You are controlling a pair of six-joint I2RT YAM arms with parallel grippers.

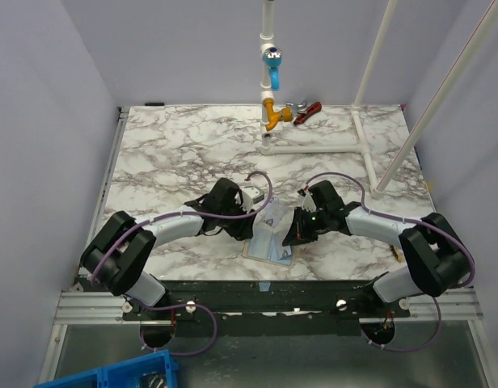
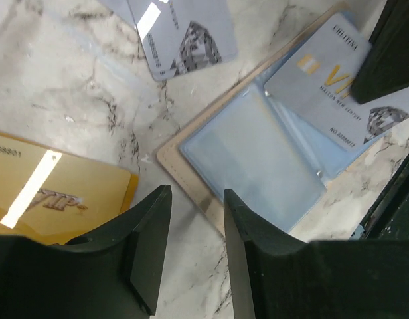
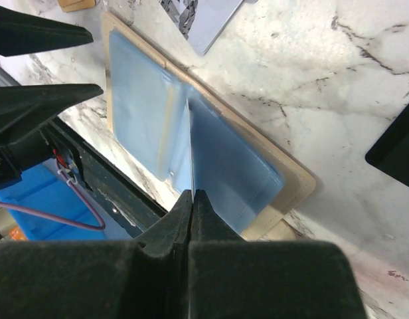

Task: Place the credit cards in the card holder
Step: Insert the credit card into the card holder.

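The card holder (image 1: 269,241) lies open on the marble between both grippers, with a tan rim (image 2: 172,158) and light-blue pockets (image 3: 141,113). My right gripper (image 3: 192,194) is shut on a pale silver card (image 2: 337,86), seen edge-on in the right wrist view (image 3: 190,139), and holds it over the holder's blue inside. My left gripper (image 2: 196,199) is open and empty just off the holder's edge. A gold card (image 2: 52,193) lies beside it. A second pale silver card (image 2: 184,33) lies beyond the holder. A flat black shape (image 3: 397,153) may be the black card; I cannot tell.
White pipe fittings with an orange and a blue valve (image 1: 271,105) stand at the back of the table, beside a red-handled tool (image 1: 307,111). A white pipe frame (image 1: 370,153) runs along the right. A blue bin (image 1: 111,373) sits below the table's near edge.
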